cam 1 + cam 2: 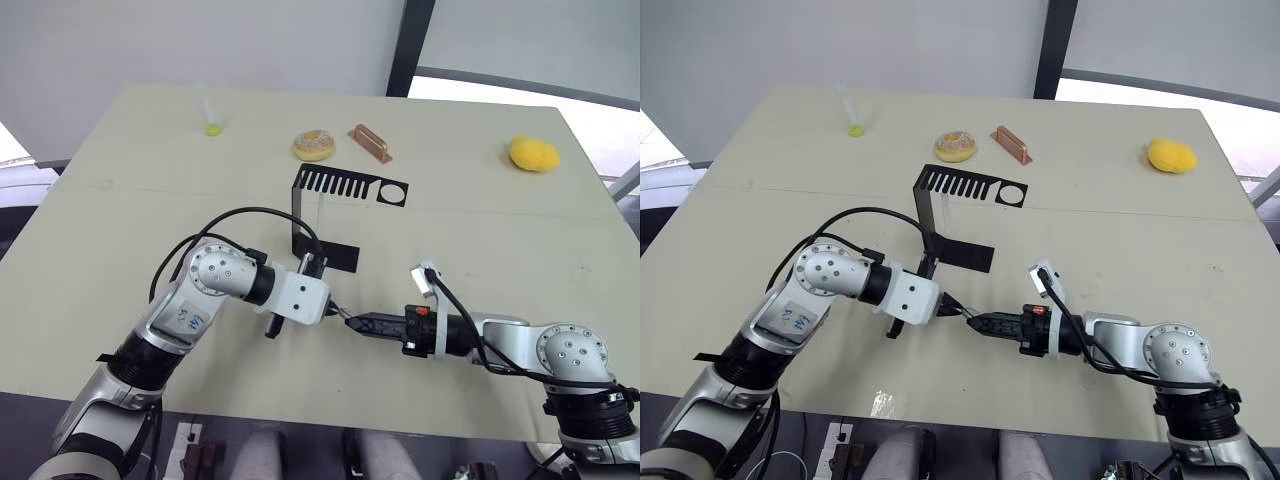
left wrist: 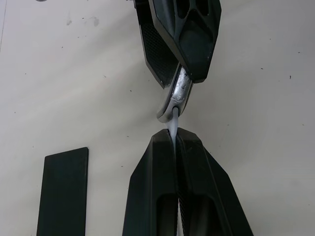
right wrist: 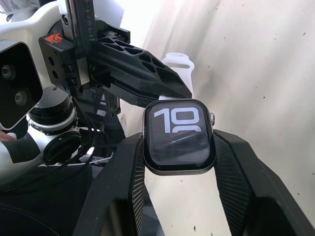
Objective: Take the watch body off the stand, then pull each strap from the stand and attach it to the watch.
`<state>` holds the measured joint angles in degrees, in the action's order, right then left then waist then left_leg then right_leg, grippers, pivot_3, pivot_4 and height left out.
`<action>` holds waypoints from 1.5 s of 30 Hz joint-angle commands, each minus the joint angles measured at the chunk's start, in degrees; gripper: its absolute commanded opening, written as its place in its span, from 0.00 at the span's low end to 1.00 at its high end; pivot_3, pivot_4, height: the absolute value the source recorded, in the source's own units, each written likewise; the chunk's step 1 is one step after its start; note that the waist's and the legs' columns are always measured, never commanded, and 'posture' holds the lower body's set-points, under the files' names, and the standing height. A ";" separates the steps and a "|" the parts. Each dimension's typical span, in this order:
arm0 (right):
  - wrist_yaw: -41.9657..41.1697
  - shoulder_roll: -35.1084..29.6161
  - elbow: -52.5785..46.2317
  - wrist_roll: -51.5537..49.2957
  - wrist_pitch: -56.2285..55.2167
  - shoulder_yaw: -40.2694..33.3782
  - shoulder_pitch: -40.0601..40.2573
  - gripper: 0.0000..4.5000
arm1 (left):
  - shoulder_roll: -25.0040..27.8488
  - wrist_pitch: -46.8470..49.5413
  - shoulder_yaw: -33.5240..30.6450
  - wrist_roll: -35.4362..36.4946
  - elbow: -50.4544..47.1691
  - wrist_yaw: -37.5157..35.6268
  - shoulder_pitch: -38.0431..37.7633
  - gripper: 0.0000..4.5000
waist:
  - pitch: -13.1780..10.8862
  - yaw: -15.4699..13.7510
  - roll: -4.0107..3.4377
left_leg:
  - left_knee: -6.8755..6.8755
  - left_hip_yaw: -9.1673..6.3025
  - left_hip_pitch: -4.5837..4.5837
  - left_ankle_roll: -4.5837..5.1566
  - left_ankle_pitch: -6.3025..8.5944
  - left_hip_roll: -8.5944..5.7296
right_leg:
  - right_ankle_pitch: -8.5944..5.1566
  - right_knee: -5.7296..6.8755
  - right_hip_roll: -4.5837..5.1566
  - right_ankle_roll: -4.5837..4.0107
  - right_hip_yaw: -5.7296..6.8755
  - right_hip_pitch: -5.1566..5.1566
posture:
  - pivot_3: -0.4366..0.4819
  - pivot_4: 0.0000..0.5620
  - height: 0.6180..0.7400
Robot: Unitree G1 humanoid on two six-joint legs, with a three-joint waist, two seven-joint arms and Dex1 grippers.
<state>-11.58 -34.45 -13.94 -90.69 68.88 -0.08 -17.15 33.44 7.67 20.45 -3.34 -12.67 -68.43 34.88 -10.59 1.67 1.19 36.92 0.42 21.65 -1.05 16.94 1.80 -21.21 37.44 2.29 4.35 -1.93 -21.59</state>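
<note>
In the right wrist view the watch body, a black rounded-square case with light digits, sits clamped between the fingers of my right gripper, which is shut on it. My left gripper is shut on a thin white strap, whose end touches the watch body's silver edge. The two grippers meet tip to tip just above the table, in front of the stand. The left gripper comes from the left and the right gripper from the right. A faint white strap appears to hang under the stand's slotted top plate.
Along the far side of the table lie a donut-like ring, a copper-coloured bar, a yellow lump and a thin tube with a yellow-green end. The stand's flat base lies just behind the grippers.
</note>
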 commanded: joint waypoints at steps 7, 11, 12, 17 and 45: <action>-10.97 -2.88 -9.63 7.72 -3.68 -1.65 1.86 0.33 | 11.57 -5.15 -9.78 9.32 -1.45 -5.46 -6.95 0.95 | -0.04 0.29 -0.07 | -0.10 0.00 -0.03 0.00 0.00 0.01 | 0.00 -0.02 0.00 -0.01 0.00 -0.02 | 0.48 0.27 1.00; -29.22 -9.61 -18.19 31.23 -22.68 2.42 6.45 0.33 | 14.69 -5.01 -20.08 20.91 1.62 -8.46 -13.24 1.00 | -0.06 -0.07 -0.09 | -0.18 -0.01 -0.01 0.00 0.00 0.00 | -0.01 -0.16 0.08 -0.02 0.04 -0.04 | 0.48 0.27 1.00; -33.44 -11.72 -19.51 38.13 -29.01 4.18 7.80 0.33 | 14.79 -2.48 -22.80 24.33 1.84 -8.38 -14.86 1.00 | -0.06 -0.08 -0.10 | -0.19 -0.03 -0.01 0.03 0.02 -0.02 | -0.02 -0.21 0.10 -0.01 0.06 -0.02 | 0.48 0.27 1.00; -46.21 -14.87 -16.30 62.58 -60.30 7.72 14.29 0.33 | 17.41 -0.98 -29.63 29.14 2.03 -9.69 -22.43 1.00 | -0.07 -0.05 -0.10 | -0.38 -0.03 0.00 0.04 0.03 -0.09 | 0.00 -0.50 0.12 0.05 0.11 0.04 | 0.48 0.27 1.00; -47.43 2.85 6.36 82.53 -56.67 24.93 -5.07 0.33 | 20.07 5.06 -35.50 37.08 -5.22 -7.55 -30.21 1.00 | -0.14 1.33 0.00 | -0.61 0.06 -0.32 -0.08 -0.04 -0.14 | -0.03 -0.04 0.22 -0.02 0.04 -0.03 | 0.48 0.27 1.00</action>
<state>-59.18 -31.68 -7.63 -9.23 13.40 25.43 -21.73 52.66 13.56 -13.35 33.49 -16.13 -75.84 4.96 -10.73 3.00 1.19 36.31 0.48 21.32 -1.13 16.90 1.67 -21.25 37.41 2.51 4.33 -1.89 -21.62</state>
